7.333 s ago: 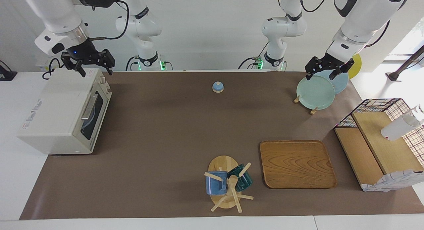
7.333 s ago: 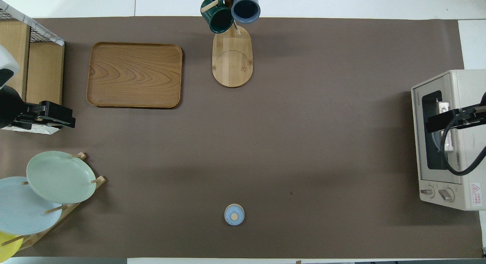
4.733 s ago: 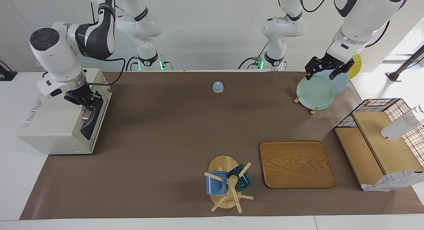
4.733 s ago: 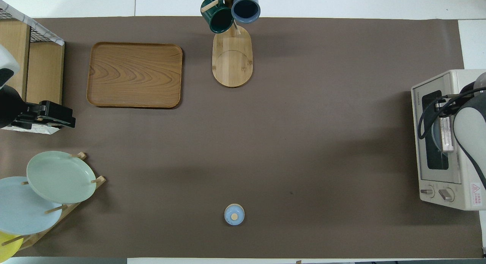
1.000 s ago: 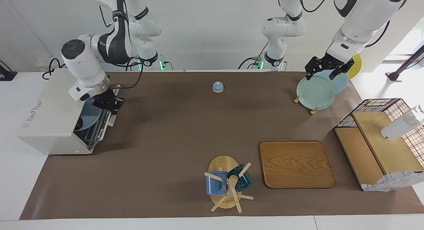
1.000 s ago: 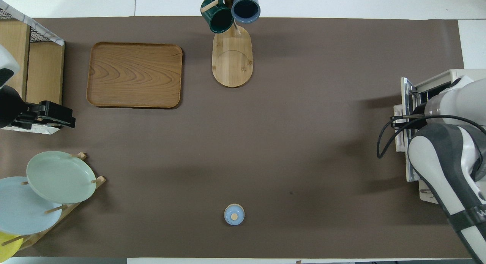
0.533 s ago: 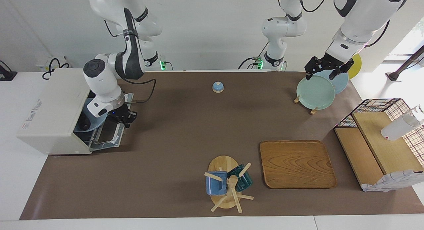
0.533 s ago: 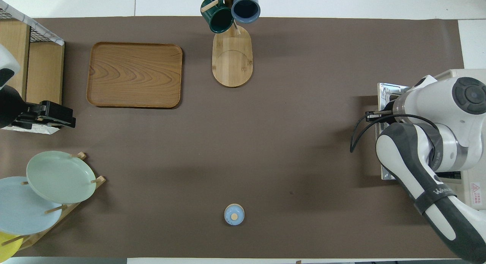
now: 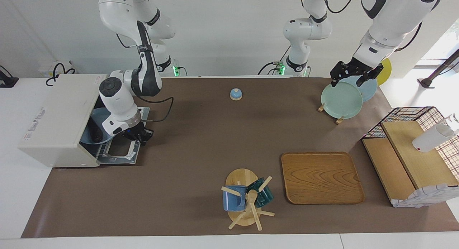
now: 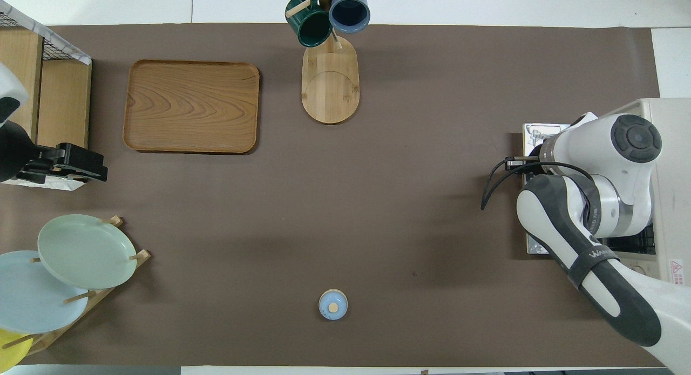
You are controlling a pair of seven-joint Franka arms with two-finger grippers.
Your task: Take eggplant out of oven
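Note:
The off-white oven (image 9: 59,120) stands at the right arm's end of the table, its door (image 9: 122,148) folded down flat onto the mat. Inside, a blue plate (image 9: 89,136) carries the dark eggplant (image 9: 95,132), only partly seen. My right gripper (image 9: 138,136) is low at the door's outer edge, shut and pressing down on the door. From overhead the right arm (image 10: 583,202) covers the door (image 10: 540,131) and hides its gripper. My left gripper (image 9: 353,75) hangs open over the plate rack, waiting.
A blue bell (image 9: 236,94) sits mid-table close to the robots. The mug tree (image 9: 245,199) and wooden tray (image 9: 321,177) lie at the table's edge farthest from the robots. The plate rack (image 9: 340,98) and a wire-and-wood shelf (image 9: 412,148) fill the left arm's end.
The right gripper has swung out and down from the oven front, bringing the door from shut to flat. The plate inside now shows. The left arm has not moved.

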